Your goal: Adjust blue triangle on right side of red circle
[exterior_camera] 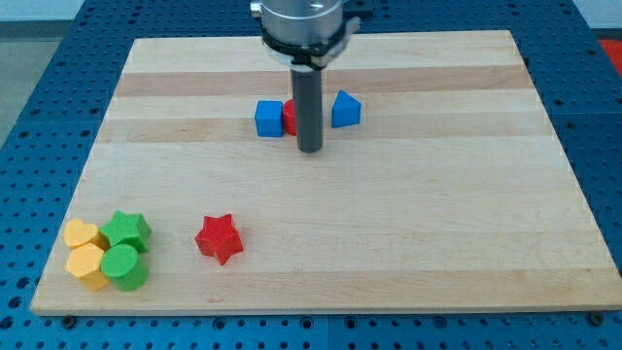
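Observation:
The blue triangle [346, 109] sits near the board's top centre, to the right of the rod. The red circle [290, 118] is mostly hidden behind the rod, only its left part shows. A blue cube [269, 119] touches the red circle on its left. My tip [310, 149] rests on the board just below the red circle and to the lower left of the blue triangle, with a small gap to the triangle.
A red star [219, 238] lies at lower centre-left. At the bottom left corner, two yellow blocks [86, 251], a green star [128, 230] and a green cylinder [124, 267] are clustered. The wooden board [437, 224] has blue perforated table around it.

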Robot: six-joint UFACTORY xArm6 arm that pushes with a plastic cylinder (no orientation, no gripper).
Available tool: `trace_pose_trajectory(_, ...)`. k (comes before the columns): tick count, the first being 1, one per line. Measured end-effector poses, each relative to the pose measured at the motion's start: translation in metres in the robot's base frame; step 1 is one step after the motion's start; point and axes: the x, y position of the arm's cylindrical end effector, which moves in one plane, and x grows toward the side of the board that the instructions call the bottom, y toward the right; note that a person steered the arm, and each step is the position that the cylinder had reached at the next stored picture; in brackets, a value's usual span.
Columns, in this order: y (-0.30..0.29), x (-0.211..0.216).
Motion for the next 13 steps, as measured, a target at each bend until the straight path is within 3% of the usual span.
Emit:
trace_pose_trajectory(1, 0.052, 0.005)
trace_pose_trajectory(3, 0.147, -0.08)
trace_pose_trajectory(4, 0.146, -0.107)
trace_pose_trajectory(6, 0.045, -0.083)
trace_pose_trajectory(7, 0.028, -0.069)
trace_pose_trajectory(10, 0.075, -0.042)
trace_pose_trajectory(13, 0.056, -0.009)
